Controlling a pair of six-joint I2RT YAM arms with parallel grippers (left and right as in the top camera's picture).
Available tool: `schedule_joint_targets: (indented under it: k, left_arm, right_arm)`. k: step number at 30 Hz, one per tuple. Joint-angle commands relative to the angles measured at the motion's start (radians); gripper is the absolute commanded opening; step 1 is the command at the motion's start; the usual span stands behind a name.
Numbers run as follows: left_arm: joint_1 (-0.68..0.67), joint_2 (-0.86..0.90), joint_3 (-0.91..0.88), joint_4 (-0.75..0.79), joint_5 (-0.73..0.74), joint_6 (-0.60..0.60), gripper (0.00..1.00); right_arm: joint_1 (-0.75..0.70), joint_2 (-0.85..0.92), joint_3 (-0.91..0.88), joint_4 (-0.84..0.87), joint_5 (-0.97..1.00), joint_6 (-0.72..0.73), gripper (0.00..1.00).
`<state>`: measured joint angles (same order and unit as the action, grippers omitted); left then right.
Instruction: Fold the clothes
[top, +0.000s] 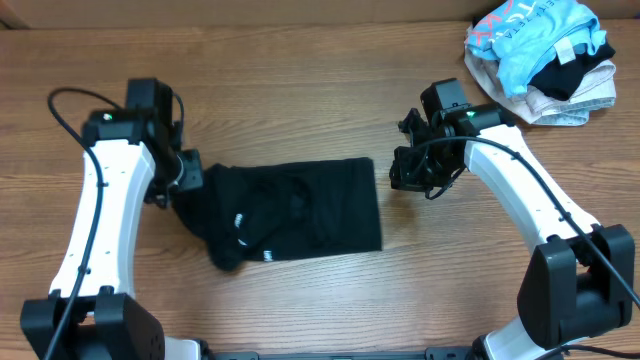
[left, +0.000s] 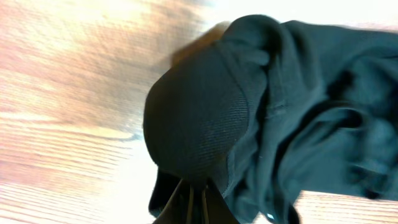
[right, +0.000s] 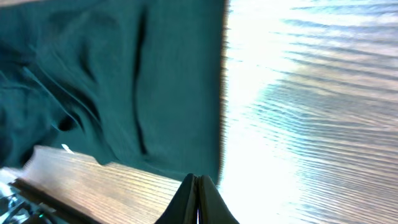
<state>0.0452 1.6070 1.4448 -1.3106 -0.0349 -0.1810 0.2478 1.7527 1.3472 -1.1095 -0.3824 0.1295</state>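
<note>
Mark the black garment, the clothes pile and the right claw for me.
black garment (top: 310, 205): overhead view, middle of the flat cloth.
clothes pile (top: 525, 60): overhead view, light blue piece on top.
right claw (top: 398, 178): overhead view, at its fingertips by the garment's edge.

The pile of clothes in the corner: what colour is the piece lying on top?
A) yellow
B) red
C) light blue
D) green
C: in the overhead view, the piece on top of the pile of clothes is light blue, with black and pale pieces under it.
</note>
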Motion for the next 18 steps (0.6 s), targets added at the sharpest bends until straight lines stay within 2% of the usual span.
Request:
schedule_joint_targets:
  k: [1,6,11,18]
  left_arm:
    - [-0.045,-0.005,0.107,-0.019,-0.009,0.066,0.04]
    - [-0.190,0.000,0.129,0.069,0.066,0.049,0.04]
    - [-0.386,0.040,0.129,0.208,0.140,-0.056,0.04]
    - [-0.595,0.136,0.129,0.273,0.159,-0.163,0.04]
  right_arm:
    - [-0.003,-0.025,0.009,0.014,-0.035,-0.006,0.04]
    - [-0.026,-0.040,0.075,-0.010,-0.039,-0.006,0.04]
    - [-0.106,-0.092,0.222,-0.114,-0.037,-0.034,0.04]
    - [-0.260,-0.150,0.325,-0.182,-0.035,-0.052,0.05]
